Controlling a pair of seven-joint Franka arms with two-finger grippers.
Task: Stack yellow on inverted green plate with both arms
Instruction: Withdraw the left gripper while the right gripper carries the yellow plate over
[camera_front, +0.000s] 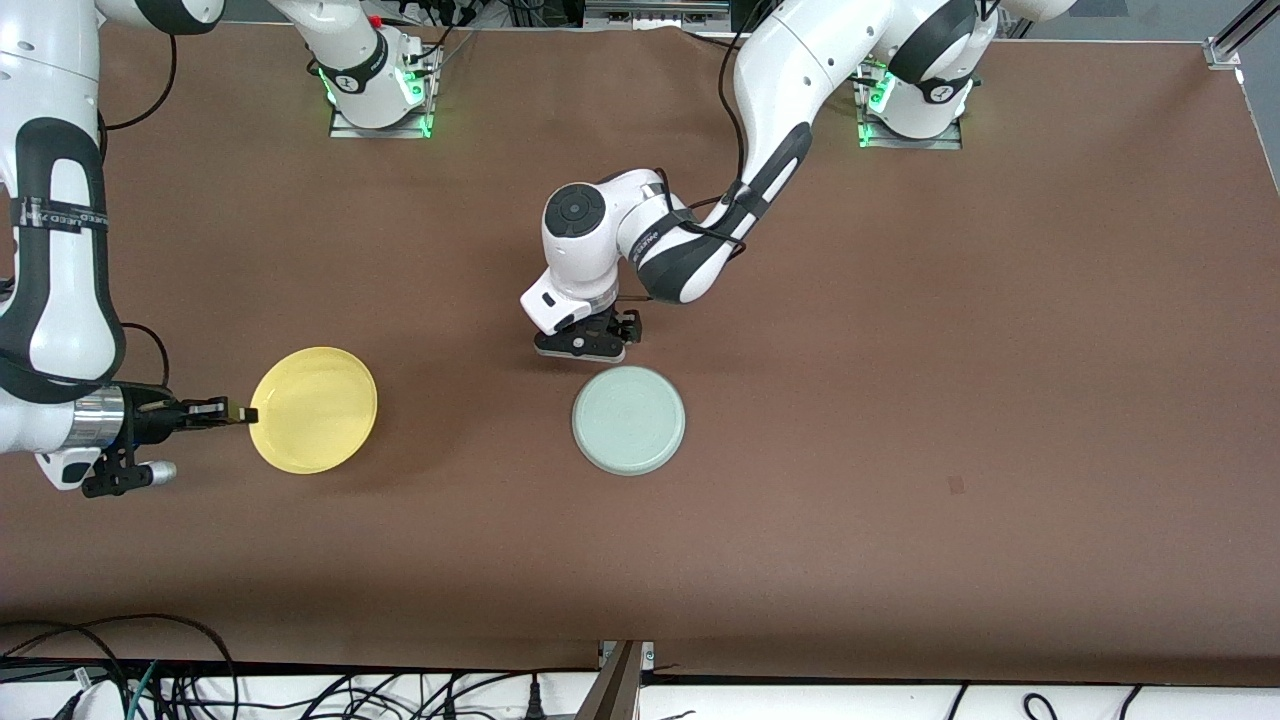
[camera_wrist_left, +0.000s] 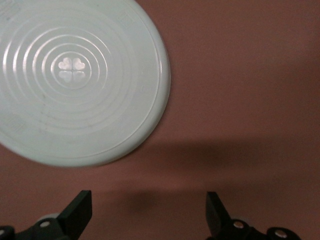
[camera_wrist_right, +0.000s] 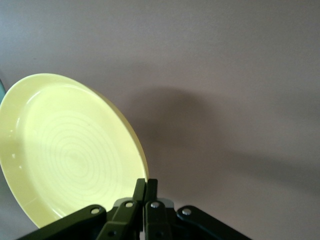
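Note:
The yellow plate (camera_front: 313, 410) is toward the right arm's end of the table, hollow side up. My right gripper (camera_front: 244, 415) is shut on its rim. In the right wrist view the two black fingers pinch the edge of the yellow plate (camera_wrist_right: 70, 155) where the right gripper (camera_wrist_right: 146, 183) meets it. The plate casts a shadow on the mat. The green plate (camera_front: 628, 420) lies upside down mid-table, ringed underside showing (camera_wrist_left: 75, 80). My left gripper (camera_front: 590, 342) hovers just beside it, over bare mat, open (camera_wrist_left: 149, 210) with nothing between its fingers (camera_wrist_left: 80, 209).
A brown mat (camera_front: 900, 350) covers the whole table. Both arm bases (camera_front: 380, 95) stand along the edge farthest from the front camera. Cables (camera_front: 150, 670) run along the near edge. A small dark mark (camera_front: 956, 485) sits toward the left arm's end.

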